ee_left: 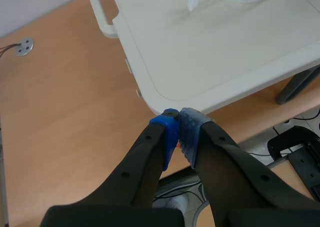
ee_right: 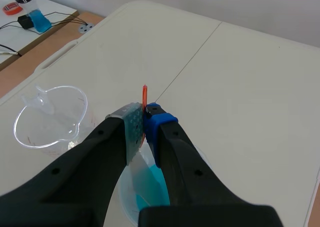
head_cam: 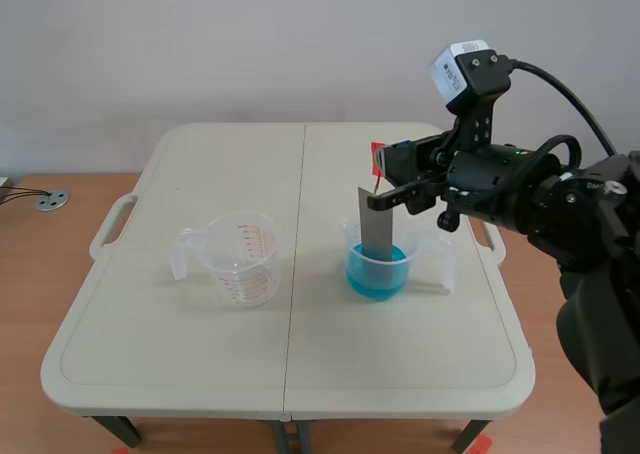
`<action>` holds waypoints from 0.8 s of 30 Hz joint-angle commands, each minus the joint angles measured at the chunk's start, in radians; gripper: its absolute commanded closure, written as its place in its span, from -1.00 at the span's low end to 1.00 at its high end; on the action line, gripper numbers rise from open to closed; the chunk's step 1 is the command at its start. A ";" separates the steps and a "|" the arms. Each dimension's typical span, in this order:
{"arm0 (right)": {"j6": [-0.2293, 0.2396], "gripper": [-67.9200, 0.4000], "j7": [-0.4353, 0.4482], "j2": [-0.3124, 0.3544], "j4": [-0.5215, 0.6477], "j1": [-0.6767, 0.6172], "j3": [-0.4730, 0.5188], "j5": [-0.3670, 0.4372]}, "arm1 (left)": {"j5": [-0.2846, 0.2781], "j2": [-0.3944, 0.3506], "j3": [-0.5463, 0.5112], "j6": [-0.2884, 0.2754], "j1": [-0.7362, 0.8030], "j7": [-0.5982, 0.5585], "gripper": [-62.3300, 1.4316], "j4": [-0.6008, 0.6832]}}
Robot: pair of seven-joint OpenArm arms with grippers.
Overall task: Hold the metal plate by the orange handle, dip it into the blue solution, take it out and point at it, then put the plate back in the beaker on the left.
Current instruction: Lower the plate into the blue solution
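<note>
Blocking most of its own wrist view, the right gripper [ee_right: 145,118] is pinching the orange handle [ee_right: 144,93] between its pads, and only a thin orange sliver is showing above them there. The metal plate [head_cam: 377,224] below is lying hidden behind the thick black fingers, so that view is giving just a glimpse of the blue solution [ee_right: 152,184] under the gripper. In the scene view, the plate is hanging upright from that grip, directly over the filled beaker [head_cam: 412,246], with its lower end sitting inside the rim at the level of the liquid; how deep it is reaching is hard to make out through the clear wall. The empty beaker [head_cam: 243,259] is standing to the left of the filled beaker, well apart from it, on the same table [head_cam: 400,364], and in the left wrist view only its cut-off base is peeking in. The left gripper [ee_left: 178,121] is not appearing in the scene view at all; its own camera is showing its pads pressed together on nothing, hanging off the table's corner over a wooden tabletop [ee_left: 65,117], far from the filled beaker.
</note>
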 commanded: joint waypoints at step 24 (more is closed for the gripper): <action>0.008 0.95 0.007 0.003 -0.061 0.012 0.000 -0.055 | -0.006 -0.003 -0.003 -0.020 -0.005 -0.014 0.92 0.006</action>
